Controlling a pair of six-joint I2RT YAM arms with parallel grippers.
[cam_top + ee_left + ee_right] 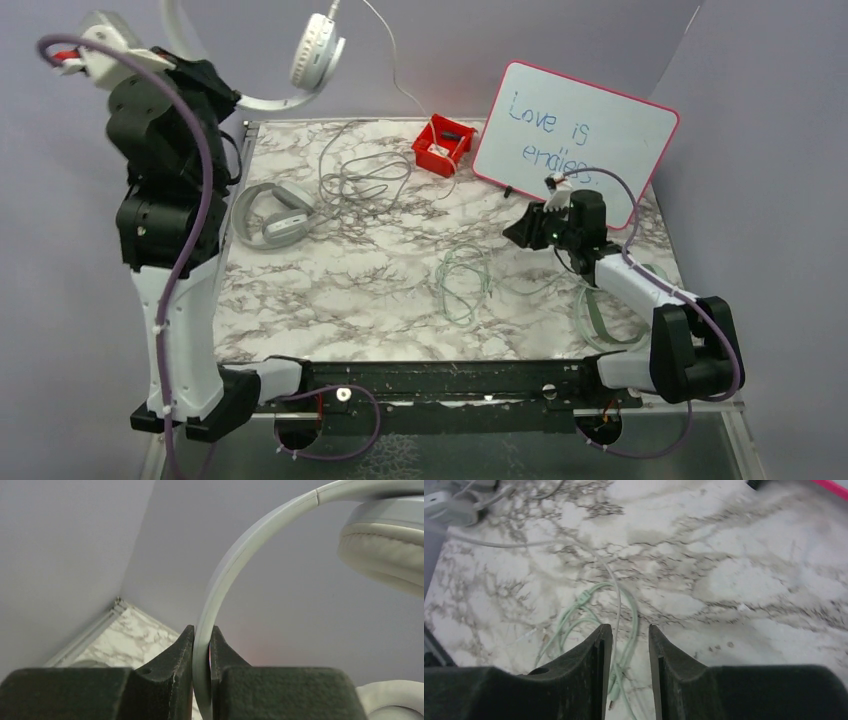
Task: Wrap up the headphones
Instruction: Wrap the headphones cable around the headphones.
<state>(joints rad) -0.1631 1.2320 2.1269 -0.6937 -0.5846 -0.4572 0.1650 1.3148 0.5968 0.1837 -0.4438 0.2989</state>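
My left gripper (228,95), raised high at the far left, is shut on the headband of the white headphones (318,52). The left wrist view shows its jaws pinching the band (202,645), with a padded cup (385,550) to the upper right. The white cable (392,68) trails down toward the table. A grey pair (270,215) lies at the left of the table. A mint pair (600,320) sits partly under the right arm. My right gripper (514,232) (626,635) is open just above the mint cable loops (629,615), with a thin white cable (616,600) running between its jaws.
A red bin (443,145) and a tilted whiteboard (575,140) stand at the back right. Loose grey cable (355,175) is tangled behind the grey pair. Mint cable coils (465,280) lie mid-table. Purple walls close in the back and the sides.
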